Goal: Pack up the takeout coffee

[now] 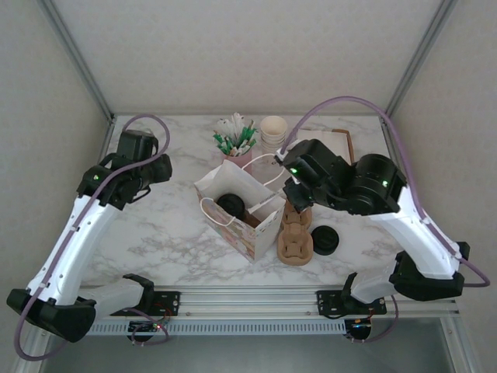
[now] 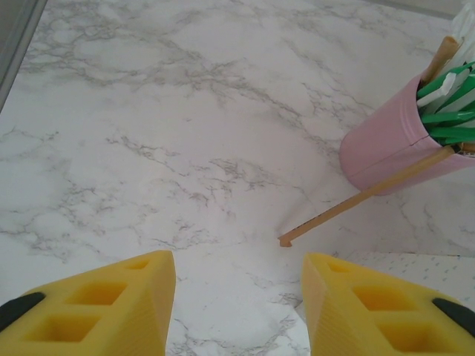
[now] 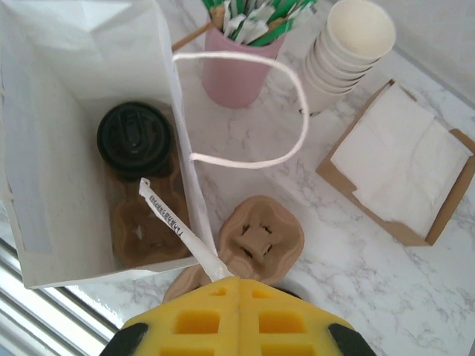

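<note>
The takeout coffee [image 3: 136, 139], a cup under a round black lid, sits in a brown carrier [image 3: 145, 226] inside the open white paper bag [image 3: 44, 111]. From above, the black lid [image 1: 231, 205] shows through the bag's mouth [image 1: 208, 186]. My right gripper [image 3: 239, 285] hangs just right of the bag, shut on a paper-wrapped straw [image 3: 174, 226] that slants over the bag's rim toward the carrier. My left gripper [image 2: 239, 297] is open above bare marble left of the bag, holding nothing.
A second brown carrier [image 3: 260, 237] and a loose black lid [image 1: 324, 240] lie right of the bag. Behind stand a pink cup of straws and stirrers [image 2: 386, 148], a stack of lidless cream cups [image 3: 349, 52] and a napkin tray [image 3: 445, 215]. One wooden stirrer [image 2: 356, 200] slants down to the table.
</note>
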